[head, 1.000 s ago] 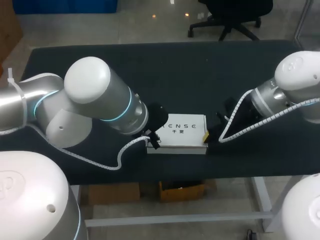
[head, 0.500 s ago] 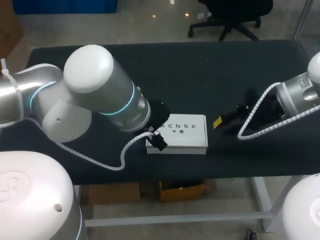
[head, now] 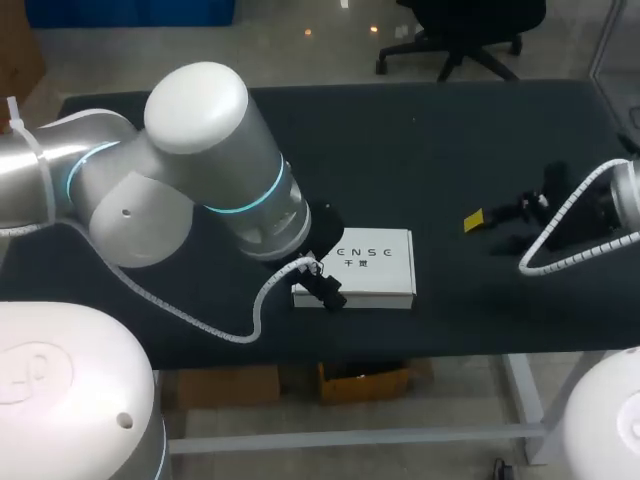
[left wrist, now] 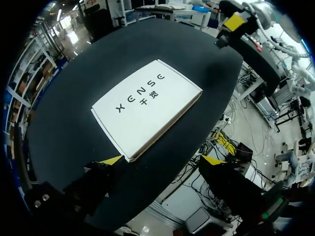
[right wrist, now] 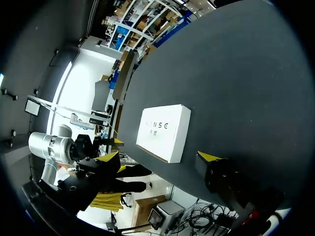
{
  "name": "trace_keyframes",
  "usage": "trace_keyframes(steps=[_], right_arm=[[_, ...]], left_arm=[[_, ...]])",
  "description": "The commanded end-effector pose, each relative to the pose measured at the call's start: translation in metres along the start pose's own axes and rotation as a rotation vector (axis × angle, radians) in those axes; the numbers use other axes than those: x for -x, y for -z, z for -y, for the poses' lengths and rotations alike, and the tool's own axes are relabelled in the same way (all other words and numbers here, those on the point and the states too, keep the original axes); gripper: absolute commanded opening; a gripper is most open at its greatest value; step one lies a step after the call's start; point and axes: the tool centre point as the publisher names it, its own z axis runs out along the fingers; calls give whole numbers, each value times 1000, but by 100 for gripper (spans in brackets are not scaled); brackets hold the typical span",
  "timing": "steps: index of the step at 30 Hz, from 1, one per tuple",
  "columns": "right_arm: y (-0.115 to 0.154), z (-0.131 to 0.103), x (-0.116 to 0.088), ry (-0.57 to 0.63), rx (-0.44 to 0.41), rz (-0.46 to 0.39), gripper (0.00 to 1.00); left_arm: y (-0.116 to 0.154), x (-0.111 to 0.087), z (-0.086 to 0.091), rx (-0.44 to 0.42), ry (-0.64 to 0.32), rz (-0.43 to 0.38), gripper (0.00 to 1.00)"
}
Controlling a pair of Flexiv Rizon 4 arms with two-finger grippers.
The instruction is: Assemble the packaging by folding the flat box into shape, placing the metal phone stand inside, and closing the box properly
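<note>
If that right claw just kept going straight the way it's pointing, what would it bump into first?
Most likely the white box, which lies straight ahead of the open right gripper; only black table shows between them. Depth is hard to judge.

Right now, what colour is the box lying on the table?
The box is white, with dark lettering on its top face. The left wrist view shows it best.

White rectangular box [head: 365, 262], closed, lying flat with its printed face up on the dark worktop [head: 450, 150], near the middle of the robot-side edge.
</note>
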Motion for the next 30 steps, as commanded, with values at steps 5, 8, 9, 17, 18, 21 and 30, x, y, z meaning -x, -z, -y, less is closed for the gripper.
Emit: trace_keyframes(steps=[5, 8, 9, 17, 18, 21, 30], right_arm=[[51, 1, -1, 79, 144, -32, 100], [63, -3, -4, 132, 170, -19, 100], [67, -4, -5, 156, 179, -22, 100], [92, -9, -11, 325, 213, 31, 100], [92, -9, -11, 325, 213, 31, 100], [92, -9, -11, 325, 213, 31, 100], [92, -9, -11, 325, 213, 31, 100]], left_arm=[[1, -12, 2, 37, 61, 10, 100], [2, -18, 0, 60, 94, 7, 100], [2, -20, -1, 67, 105, 2, 100], [4, -37, -7, 127, 211, -20, 100], [3, -39, -8, 137, 215, -20, 100], [3, -39, -8, 137, 215, -20, 100], [3, -39, -8, 137, 215, -20, 100]])
